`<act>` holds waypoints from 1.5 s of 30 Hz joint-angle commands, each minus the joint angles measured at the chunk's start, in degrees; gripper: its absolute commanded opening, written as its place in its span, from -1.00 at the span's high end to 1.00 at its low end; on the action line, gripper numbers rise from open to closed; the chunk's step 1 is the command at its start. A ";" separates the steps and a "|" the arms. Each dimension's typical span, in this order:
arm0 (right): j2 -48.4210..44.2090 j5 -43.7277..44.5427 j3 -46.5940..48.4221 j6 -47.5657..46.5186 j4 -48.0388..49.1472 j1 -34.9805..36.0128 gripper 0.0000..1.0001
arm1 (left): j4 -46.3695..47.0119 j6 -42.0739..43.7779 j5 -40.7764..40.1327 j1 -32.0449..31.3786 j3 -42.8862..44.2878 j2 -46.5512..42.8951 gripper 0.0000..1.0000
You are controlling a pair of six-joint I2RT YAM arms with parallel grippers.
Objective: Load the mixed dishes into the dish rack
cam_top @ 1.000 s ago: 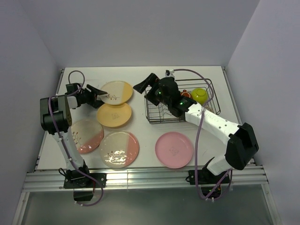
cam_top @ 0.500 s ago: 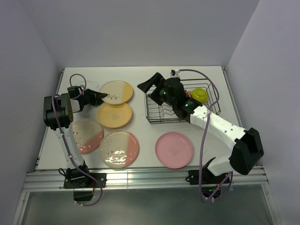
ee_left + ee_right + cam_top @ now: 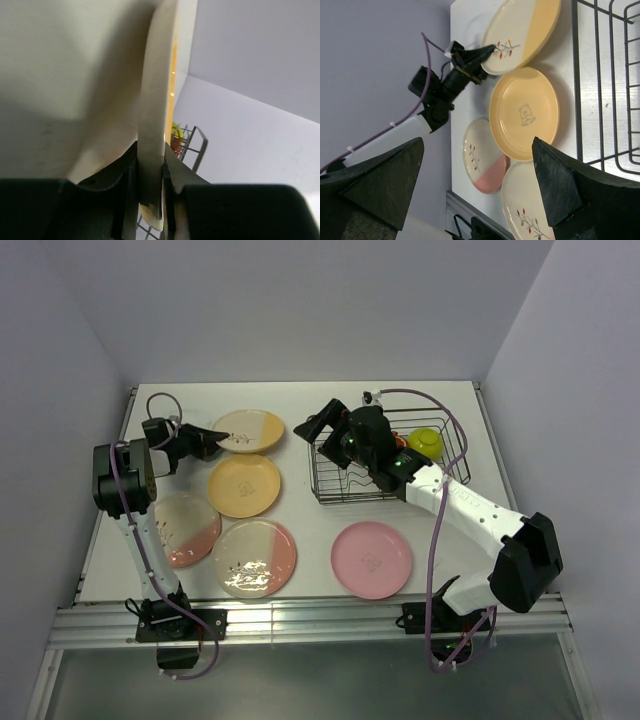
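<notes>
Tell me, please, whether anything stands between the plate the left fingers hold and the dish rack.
Yes: the right gripper, fingers open, hangs over the dish rack's left edge, on the line from the cream-and-yellow plate that the left gripper clamps.

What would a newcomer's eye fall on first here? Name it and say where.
The left gripper pinching the rim of a cream-and-yellow plate at the far left of the table. Next, the right gripper hanging wide open by the left end of the wire dish rack, which holds a lime bowl.
</notes>
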 commanded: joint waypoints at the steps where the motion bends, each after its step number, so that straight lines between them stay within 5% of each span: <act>1: -0.71 -0.30 3.78 -2.47 -1.92 -0.49 -0.93 | 2.84 -4.68 1.77 0.00 3.89 -7.30 1.00; 18: 7.81 -21.64 21.53 -10.47 -21.17 -6.90 -0.99 | 7.59 -10.94 2.91 -0.08 6.88 -22.33 1.00; 27: 5.27 -40.09 15.31 -2.22 -4.58 -11.91 -0.99 | 21.73 -19.81 3.43 -5.18 -6.74 -38.42 1.00; 40: -1.23 -46.36 2.73 2.45 11.52 -15.86 -0.89 | 14.80 -14.01 4.14 -16.07 -16.76 -53.36 1.00; 45: -0.71 -49.52 1.51 3.76 16.86 -19.29 -0.46 | 19.18 -16.82 4.67 -18.71 -21.24 -55.03 1.00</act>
